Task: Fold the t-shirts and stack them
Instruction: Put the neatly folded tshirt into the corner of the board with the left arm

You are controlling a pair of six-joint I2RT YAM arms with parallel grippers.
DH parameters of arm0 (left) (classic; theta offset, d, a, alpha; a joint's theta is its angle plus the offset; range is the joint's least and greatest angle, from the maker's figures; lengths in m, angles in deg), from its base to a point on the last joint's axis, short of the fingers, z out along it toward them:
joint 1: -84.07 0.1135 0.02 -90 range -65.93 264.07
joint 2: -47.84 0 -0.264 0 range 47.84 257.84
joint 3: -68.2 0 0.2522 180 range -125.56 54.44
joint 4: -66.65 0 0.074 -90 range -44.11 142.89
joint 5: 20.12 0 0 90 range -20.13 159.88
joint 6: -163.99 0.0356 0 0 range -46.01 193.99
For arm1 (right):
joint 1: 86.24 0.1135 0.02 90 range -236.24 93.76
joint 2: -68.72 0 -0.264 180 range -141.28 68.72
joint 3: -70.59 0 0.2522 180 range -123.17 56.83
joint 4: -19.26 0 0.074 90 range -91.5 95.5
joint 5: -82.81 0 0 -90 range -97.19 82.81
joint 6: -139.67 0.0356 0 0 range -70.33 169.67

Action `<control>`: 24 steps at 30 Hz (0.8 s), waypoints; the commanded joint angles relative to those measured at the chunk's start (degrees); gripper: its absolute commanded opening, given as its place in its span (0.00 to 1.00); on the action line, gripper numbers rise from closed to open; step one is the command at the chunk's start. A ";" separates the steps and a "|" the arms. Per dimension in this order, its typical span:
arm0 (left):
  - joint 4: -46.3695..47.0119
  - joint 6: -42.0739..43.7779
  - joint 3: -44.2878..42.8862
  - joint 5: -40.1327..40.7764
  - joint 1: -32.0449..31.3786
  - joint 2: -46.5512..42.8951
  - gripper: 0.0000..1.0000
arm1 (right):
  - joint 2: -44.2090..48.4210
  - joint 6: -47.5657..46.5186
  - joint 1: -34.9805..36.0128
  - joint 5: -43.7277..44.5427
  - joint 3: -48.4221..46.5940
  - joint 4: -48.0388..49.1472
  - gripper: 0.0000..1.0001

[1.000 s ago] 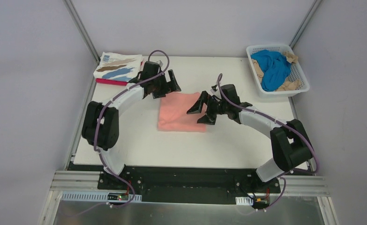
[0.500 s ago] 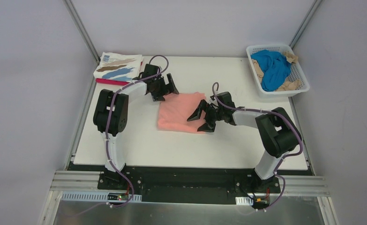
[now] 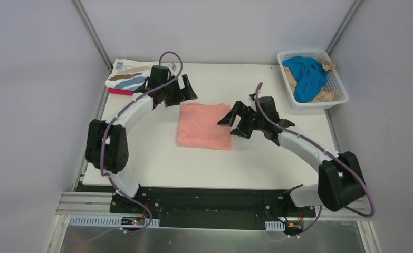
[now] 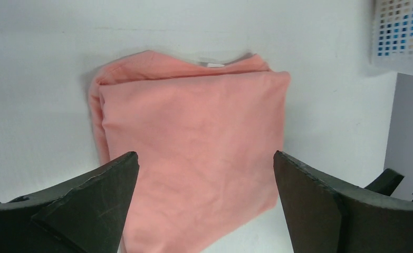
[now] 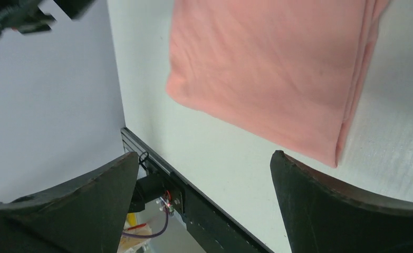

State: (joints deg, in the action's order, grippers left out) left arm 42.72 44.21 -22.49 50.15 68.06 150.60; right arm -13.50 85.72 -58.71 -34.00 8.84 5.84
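Soft cloth, hard matt black
Salmon-pink t-shirt (image 4: 193,142): smooth matt cloth. My left fingers (image 4: 88,200): matt black, faintly scuffed. Basket (image 3: 320,104): white plastic lattice.

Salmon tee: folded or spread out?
Folded. The salmon-pink tee lies as a compact rectangle on the table; the left wrist view shows stacked layers along its left and top edges.

A pink shirt (image 3: 205,126) lay folded flat in the middle of the white table (image 3: 278,163). The left gripper (image 3: 180,91) hung wide open just past the shirt's far left corner. The right gripper (image 3: 230,126), wide open too, hung at its right edge. At the far left, a white shirt (image 3: 133,75) with brown and blue strokes sat on a magenta shirt (image 3: 121,91). A white basket (image 3: 312,104) at the far right held a blue shirt (image 3: 307,76) and a tan shirt (image 3: 325,96).
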 commanded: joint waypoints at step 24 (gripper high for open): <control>-5.03 -4.46 13.08 9.72 -1.48 1.81 0.78 | 20.09 -1.56 -8.97 10.67 9.58 -9.50 1.00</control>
State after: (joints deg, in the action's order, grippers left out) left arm 38.30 40.47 -8.63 60.01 67.95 149.55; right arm 6.28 84.96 -67.26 -24.27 18.94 -2.55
